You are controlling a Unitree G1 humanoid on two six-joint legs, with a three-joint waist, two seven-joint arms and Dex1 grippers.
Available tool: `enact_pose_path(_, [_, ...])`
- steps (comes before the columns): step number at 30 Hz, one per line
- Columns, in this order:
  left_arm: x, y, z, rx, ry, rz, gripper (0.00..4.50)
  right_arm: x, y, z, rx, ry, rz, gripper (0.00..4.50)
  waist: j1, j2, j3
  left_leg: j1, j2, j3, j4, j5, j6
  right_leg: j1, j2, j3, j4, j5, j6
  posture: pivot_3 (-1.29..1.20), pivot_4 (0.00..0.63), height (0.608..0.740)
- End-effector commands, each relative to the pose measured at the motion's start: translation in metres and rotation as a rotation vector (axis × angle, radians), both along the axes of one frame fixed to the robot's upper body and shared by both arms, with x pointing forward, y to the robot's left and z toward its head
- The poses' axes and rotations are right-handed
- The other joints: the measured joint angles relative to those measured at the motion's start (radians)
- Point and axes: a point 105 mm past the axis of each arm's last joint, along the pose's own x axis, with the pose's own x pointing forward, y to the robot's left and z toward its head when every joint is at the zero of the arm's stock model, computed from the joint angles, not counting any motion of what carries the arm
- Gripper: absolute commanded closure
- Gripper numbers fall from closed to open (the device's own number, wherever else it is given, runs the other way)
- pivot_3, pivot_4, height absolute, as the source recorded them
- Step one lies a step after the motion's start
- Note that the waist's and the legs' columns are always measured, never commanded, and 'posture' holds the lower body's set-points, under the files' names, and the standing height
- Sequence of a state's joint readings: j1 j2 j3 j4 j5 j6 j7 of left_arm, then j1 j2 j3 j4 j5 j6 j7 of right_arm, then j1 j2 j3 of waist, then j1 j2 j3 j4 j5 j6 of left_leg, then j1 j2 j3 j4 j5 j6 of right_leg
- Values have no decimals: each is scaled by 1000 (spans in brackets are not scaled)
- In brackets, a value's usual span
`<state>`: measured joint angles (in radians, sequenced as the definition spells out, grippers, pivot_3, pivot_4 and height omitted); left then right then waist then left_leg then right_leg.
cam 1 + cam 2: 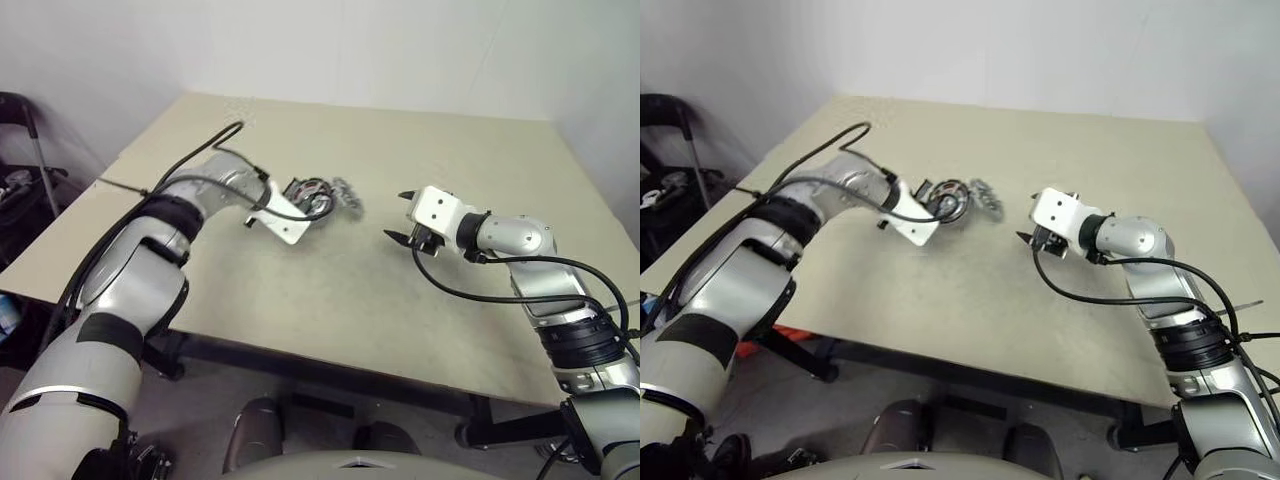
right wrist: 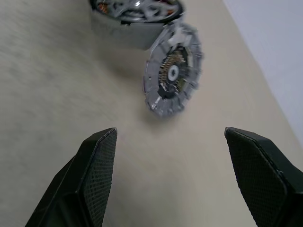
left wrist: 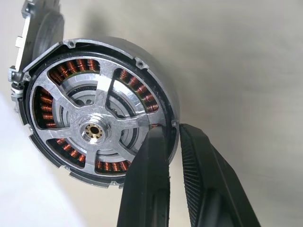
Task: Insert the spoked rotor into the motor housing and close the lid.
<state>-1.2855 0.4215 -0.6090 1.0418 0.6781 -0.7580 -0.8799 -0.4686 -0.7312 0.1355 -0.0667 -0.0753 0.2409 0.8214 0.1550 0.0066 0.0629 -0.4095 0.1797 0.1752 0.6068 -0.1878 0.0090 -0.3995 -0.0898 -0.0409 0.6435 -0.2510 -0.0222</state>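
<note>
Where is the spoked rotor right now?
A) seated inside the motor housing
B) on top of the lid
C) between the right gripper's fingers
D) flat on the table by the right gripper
A: the left wrist view shows the spoked rotor sitting within the motor housing, copper windings visible between its spokes, with the left gripper shut on the housing's rim.

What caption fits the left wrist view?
Left gripper pinches the motor housing rim, spoked rotor seated inside.

Over the beige table (image 1: 970,300), the left gripper (image 1: 940,208) holds the round motor housing (image 1: 948,197) beside the grey notched lid (image 1: 985,195), while the right gripper (image 1: 1032,228) hovers open nearby.
</note>
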Motion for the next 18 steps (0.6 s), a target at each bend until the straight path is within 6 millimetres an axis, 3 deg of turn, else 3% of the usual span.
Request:
enact_pose_path(1, [-1,-14,30,-24,-56,-69,4391,6,-20,29,-15,-104,-63,771,-2,0,0,0,0,0,0,-1,1,0,0,0,-1,0,0,0,0,740])
enact_pose_path(11, [-29,-49,1,58,20,-287,4391,-2,-83,49,-131,-173,-290,771,8,0,0,0,1,1,4,-1,2,1,0,0,0,0,1,0,0,740])
enact_pose_path(18, [-37,-63,-13,79,31,-337,4391,-17,-93,52,-145,-178,-341,771,6,0,0,2,1,1,6,-2,4,4,0,1,1,1,1,0,0,740])
